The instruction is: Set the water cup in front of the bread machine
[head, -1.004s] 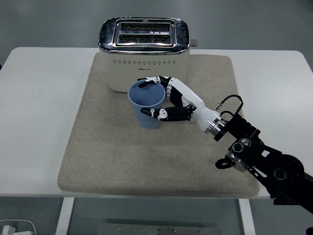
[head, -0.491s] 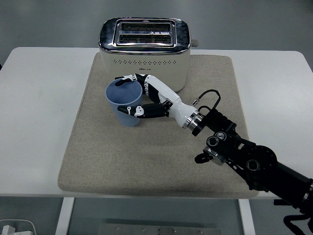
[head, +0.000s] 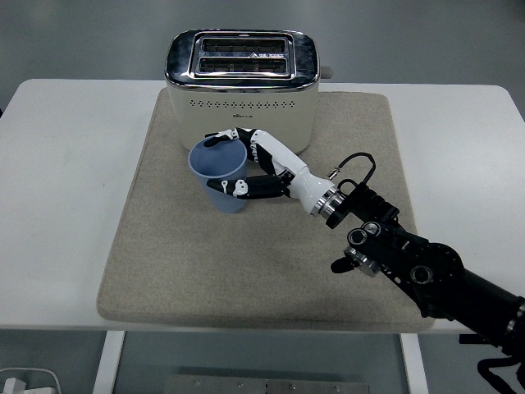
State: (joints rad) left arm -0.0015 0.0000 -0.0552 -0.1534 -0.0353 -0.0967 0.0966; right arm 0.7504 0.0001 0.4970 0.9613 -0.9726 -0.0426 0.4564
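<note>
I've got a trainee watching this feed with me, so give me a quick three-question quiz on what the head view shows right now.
1. True or false: the right hand is closed around the blue cup.
2. What does the cup stand on? A) bare white table B) the beige mat C) the top of the toaster
3. Fill in: the cup is upright on the near side of the cream ______.

Key
1. True: fingers wrap the cup from its right side, one over the rim and one lower on the wall.
2. B.
3. toaster: the cup stands close in front of its face, slightly left of centre.
</note>
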